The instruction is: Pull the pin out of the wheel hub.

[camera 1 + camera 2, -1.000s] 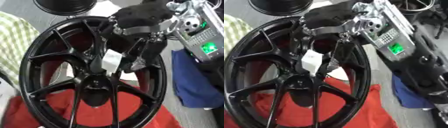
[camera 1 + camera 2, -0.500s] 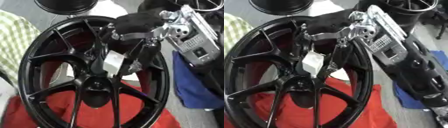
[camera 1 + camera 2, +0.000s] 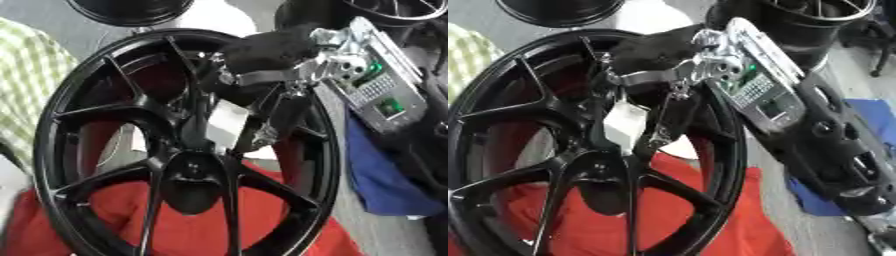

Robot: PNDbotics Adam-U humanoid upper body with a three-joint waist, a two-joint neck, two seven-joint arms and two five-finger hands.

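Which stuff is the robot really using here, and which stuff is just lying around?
For the job:
- big black spoked wheel
- small white piece near its hub, possibly the pin
- right hand, reaching down into the wheel

Just lying about:
- red cloth under the wheel
- blue cloth
- green checked cloth
- other black wheels behind

I seem to be in a car workshop: black alloy wheels (image 3: 188,165) lie about on rags (image 3: 201,230) and grey floor (image 3: 798,230).

wheel hub (image 3: 188,170) rim cut off at bottom edge, pin indistinguishable, right hand (image 3: 658,60) fingers blurred among spokes
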